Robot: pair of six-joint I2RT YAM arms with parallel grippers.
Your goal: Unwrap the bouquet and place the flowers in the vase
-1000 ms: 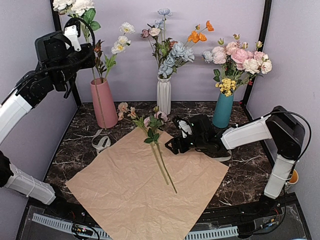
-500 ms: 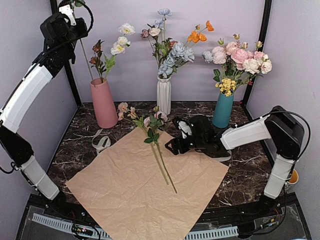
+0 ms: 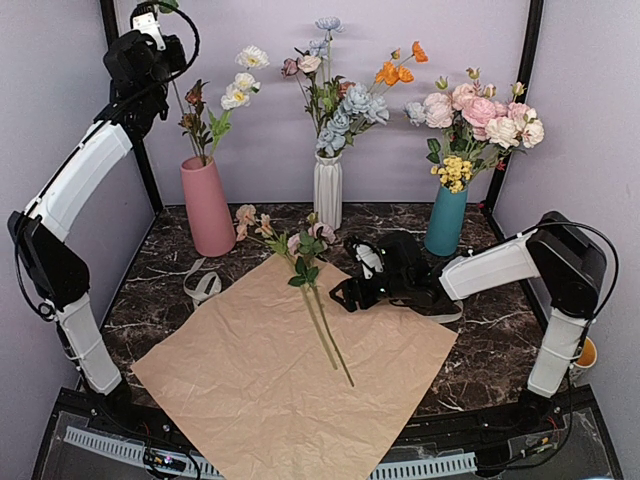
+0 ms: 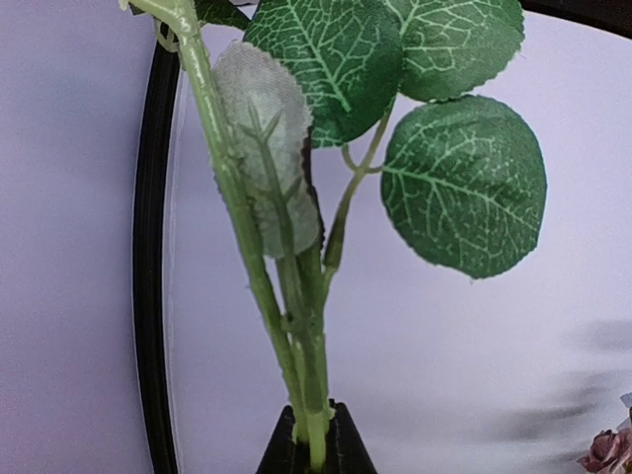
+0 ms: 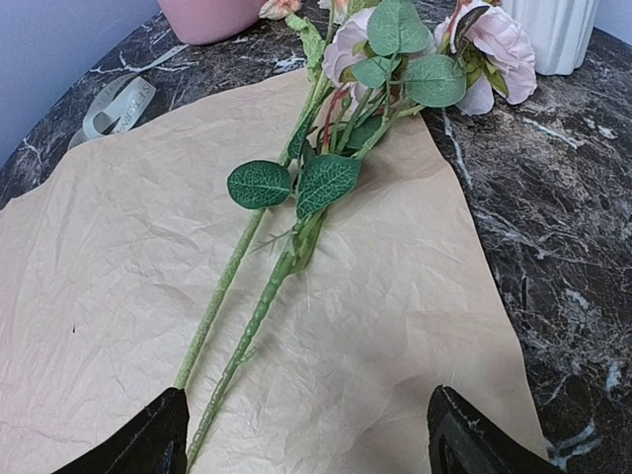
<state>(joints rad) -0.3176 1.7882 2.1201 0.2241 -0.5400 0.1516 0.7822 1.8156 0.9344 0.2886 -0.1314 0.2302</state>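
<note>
Left gripper [image 4: 316, 454] is up high at the back-left, jaws pinched tight on the upper part of one flower stem [image 4: 247, 247]. The stem hangs from it toward the pink vase [image 3: 207, 215]; can't tell if the tip is already past the rim. Right gripper [image 5: 314, 436] is wide open with nothing in it, hovering low over the kraft paper [image 3: 250, 390], just beside the flowers on the paper [image 3: 318, 320]. Step in hand, as I read it, is dropping the held stem into the pink vase. To do it well: keep the stem near vertical and centred over the narrow mouth, lower straight, and watch the leaves against the white and rust blooms already standing in there. Only let go once the stem is well down, or it'll probably tip out. The right side should wait; reaching in now risks shoving the loose stems. Counts: 3 vases, namely the pink one, a white ribbed vase [image 3: 328, 190] and a teal vase [image 3: 446, 222], the last two holding other bunches. 1 sheet of paper, spread flat. 1 ribbon [image 3: 203, 286], loose on the table left of the sheet. 1 stem held, four leaves visible on it. 2 long stems left on the paper, with pink and peach heads toward the vases. Number of stems inside the pink vase: can't tell, they overlap.
</note>
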